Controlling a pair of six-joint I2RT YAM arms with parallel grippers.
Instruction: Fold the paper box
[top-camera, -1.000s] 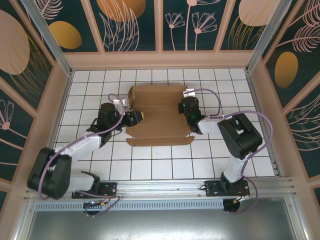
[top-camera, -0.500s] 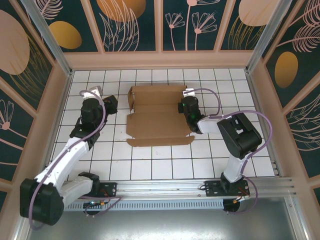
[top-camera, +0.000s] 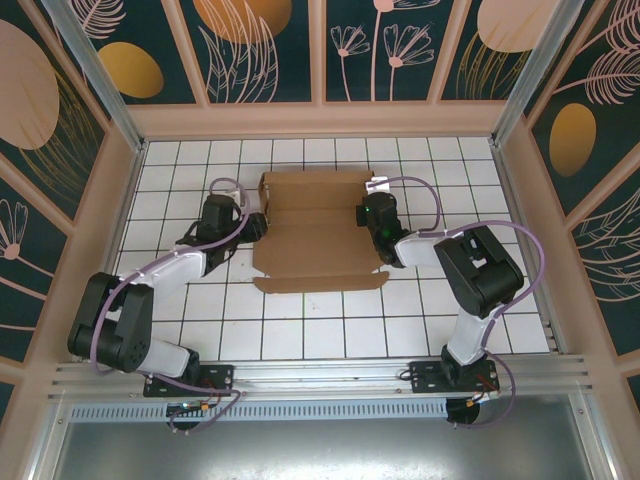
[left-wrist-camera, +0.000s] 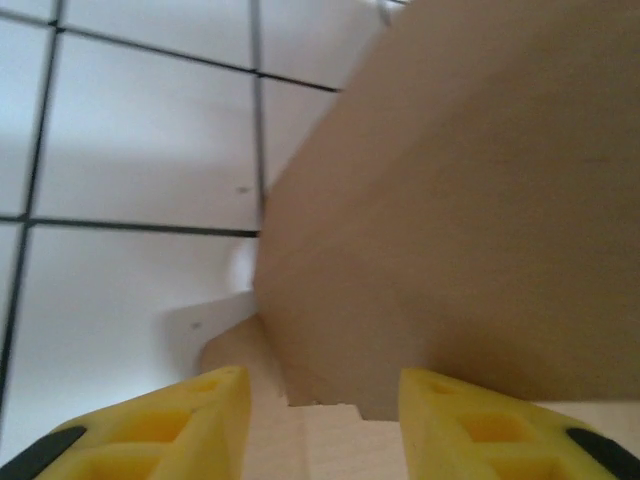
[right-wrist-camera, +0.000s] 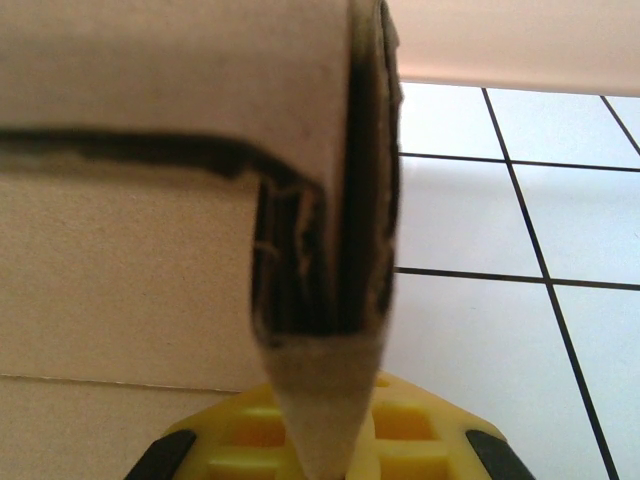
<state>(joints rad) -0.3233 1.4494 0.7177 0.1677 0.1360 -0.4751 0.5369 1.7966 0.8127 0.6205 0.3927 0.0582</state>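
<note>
Left gripper (top-camera: 256, 226): jaws open at the 9 o'clock edge of the paper box (top-camera: 315, 240). Right gripper (top-camera: 366, 213): jaws clamp its 3 o'clock flap.

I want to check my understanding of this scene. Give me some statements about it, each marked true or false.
1. The paper box lies on the white tiled table. True.
2. The left gripper is open at the box's left edge. True.
3. The box is closed up into a compact shape. False: it lies as an open sheet with flaps.
4. The right gripper is far from the box. False: it is at the box's right edge.
</note>
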